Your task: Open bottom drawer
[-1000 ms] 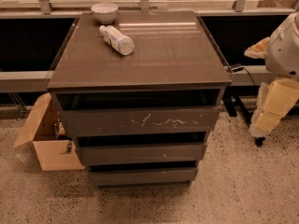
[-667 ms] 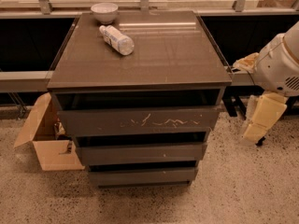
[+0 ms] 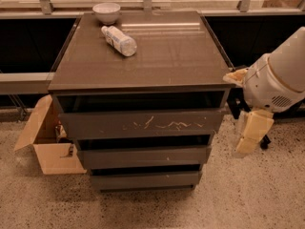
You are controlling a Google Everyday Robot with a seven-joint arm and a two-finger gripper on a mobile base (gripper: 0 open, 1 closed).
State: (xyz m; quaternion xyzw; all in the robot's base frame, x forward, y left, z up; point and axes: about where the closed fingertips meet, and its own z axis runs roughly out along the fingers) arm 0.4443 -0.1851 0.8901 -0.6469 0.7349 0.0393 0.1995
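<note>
Speckled stone-like floor fills the foreground. On it stands a dark grey-brown drawer cabinet with three handleless fronts stacked one above another.

The bottom drawer is the lowest front, just above the floor: low, flat, plain and unmarked. A dark gap runs along its upper edge. Above it, the middle drawer carries a tiny white speck. The top drawer is the tallest front, with pale scratch marks across its middle. No writing shows on any front.

Left of the cabinet, an open cardboard box sits on the floor, its flap raised, near the cabinet's side. No print is legible on it.

Right of the cabinet, the gripper hangs cream-coloured below the white rounded arm housing, level with the top and middle fronts and clear of them. It holds nothing that can be seen; it is fully open.

On the cabinet top, toward the back left, a clear plastic bottle lies on its side; its label is unreadable. Just behind it stands a small white bowl. A window ledge runs along the back.
</note>
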